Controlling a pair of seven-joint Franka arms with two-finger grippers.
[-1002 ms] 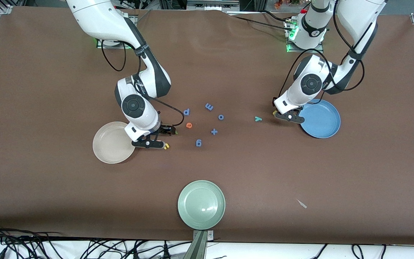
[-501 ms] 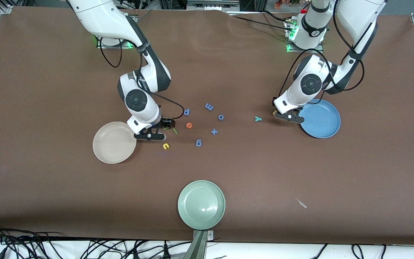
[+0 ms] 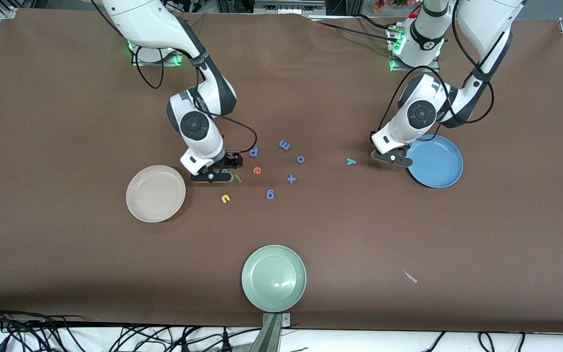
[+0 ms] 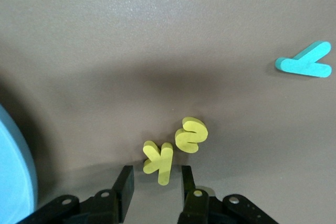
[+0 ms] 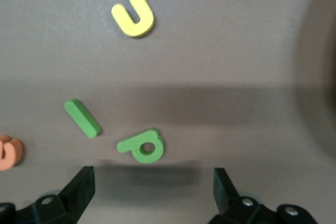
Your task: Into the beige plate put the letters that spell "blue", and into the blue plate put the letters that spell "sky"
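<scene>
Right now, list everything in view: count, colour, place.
beige plate: 1, cream, toward the right arm's end, empty
blue plate: 1, mid-blue, toward the left arm's end, empty
green plate: 1, pale green, nearest the front camera, empty
u: 1, yellow, on the table beside the beige plate
l: 1, green, beside the b
b: 1, green, under the right pincer
e: 1, orange, beside the l
y: 1, teal, near the blue plate
k, s: 2, yellow, side by side next to the blue plate
blue pieces: 5, blue, mid-table
scrap: 1, white, on the table
right pincer: open, over the b
left pincer: open, astride the k
</scene>
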